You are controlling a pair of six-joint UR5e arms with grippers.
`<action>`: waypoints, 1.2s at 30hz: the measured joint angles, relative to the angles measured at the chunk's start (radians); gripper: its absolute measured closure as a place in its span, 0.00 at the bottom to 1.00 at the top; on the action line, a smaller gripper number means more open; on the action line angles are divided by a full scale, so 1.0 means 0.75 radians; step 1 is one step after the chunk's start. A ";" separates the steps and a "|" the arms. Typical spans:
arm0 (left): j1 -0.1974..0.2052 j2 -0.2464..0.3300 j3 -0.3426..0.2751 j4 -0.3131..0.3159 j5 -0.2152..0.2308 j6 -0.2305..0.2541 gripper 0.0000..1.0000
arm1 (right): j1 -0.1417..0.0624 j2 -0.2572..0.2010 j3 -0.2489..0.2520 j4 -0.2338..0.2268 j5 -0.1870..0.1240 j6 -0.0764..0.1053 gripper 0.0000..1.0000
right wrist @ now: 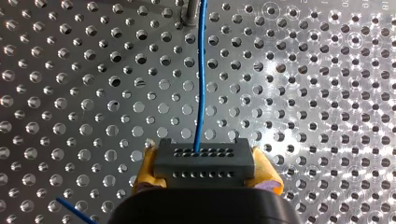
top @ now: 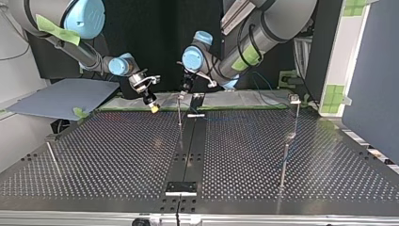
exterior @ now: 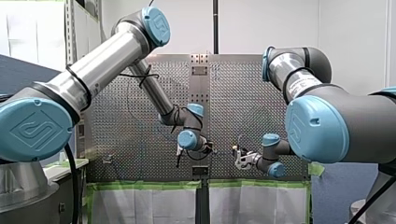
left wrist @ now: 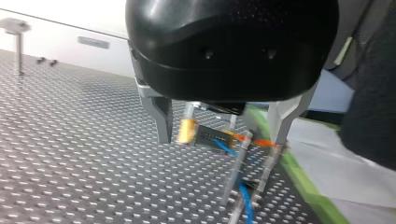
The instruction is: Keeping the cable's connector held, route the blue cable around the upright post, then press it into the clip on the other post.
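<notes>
My right gripper [right wrist: 205, 171] is shut on the black connector [right wrist: 203, 158], with a yellow pad on each side of it. The blue cable [right wrist: 201, 84] leaves the connector and runs ahead over the perforated table to the foot of a post [right wrist: 189, 11]. My left gripper [left wrist: 219, 140] stands open above the table, its metal fingers [left wrist: 163, 122] wide apart with nothing between them. Beyond them I see the held connector [left wrist: 208, 135], the blue cable [left wrist: 245, 198] and a thin upright post [left wrist: 237, 170]. In the top view my right gripper [top: 153, 106] and my left gripper [top: 186, 87] flank the middle post [top: 179, 110].
A taller post with a clip head [top: 295, 101] stands at the top view's right, with a shorter post [top: 284, 162] nearer the camera. A slanted rod [top: 52, 157] is at that view's left. Green tape [left wrist: 303, 186] marks the table's edge beside my left gripper.
</notes>
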 joint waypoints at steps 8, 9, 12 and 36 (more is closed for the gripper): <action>-0.038 0.108 -0.108 0.108 -0.104 -0.098 0.00 | 0.002 0.000 0.000 -0.001 0.000 -0.001 1.00; -0.041 0.121 -0.121 0.120 -0.113 -0.111 0.00 | 0.003 0.000 0.000 0.000 0.000 -0.001 1.00; -0.047 0.163 -0.163 0.162 -0.129 -0.153 0.00 | 0.003 0.000 0.000 0.000 0.000 0.000 1.00; -0.062 0.484 -0.485 0.362 -0.295 -0.381 0.00 | 0.007 0.000 0.000 -0.001 -0.008 0.000 1.00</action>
